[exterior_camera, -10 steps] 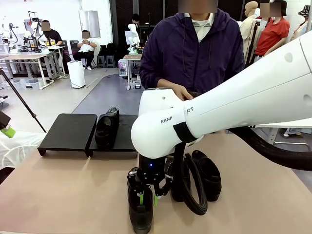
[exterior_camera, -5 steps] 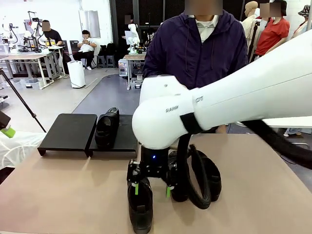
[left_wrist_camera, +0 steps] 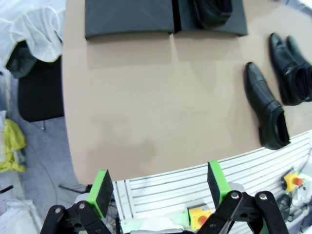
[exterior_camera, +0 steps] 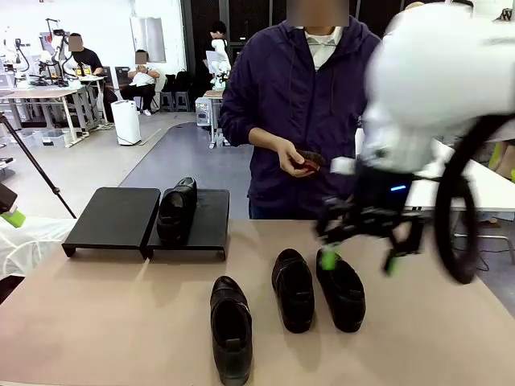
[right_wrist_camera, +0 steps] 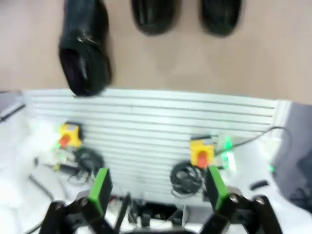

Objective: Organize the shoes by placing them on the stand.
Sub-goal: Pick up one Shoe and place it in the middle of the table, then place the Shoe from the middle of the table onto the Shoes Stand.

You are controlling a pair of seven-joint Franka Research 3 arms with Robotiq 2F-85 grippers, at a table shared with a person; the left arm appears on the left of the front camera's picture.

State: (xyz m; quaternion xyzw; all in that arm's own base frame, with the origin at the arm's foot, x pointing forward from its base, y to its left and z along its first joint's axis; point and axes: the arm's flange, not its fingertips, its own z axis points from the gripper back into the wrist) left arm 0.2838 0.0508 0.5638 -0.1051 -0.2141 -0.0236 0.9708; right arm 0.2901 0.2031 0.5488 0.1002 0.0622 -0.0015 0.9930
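The left gripper (left_wrist_camera: 158, 187) hangs above the table's (exterior_camera: 121, 322) near edge, fingers apart and empty, and the stand (exterior_camera: 113, 217) at far left carries one shoe (exterior_camera: 177, 211) on its right platform. In the middle, the nearest shoe (exterior_camera: 232, 328) lies flat on the table, no longer straddled. The right gripper (exterior_camera: 358, 261) has swung up and right, blurred, fingers spread and empty, above the pair of shoes (exterior_camera: 294, 289), so three shoes probably still need placing.
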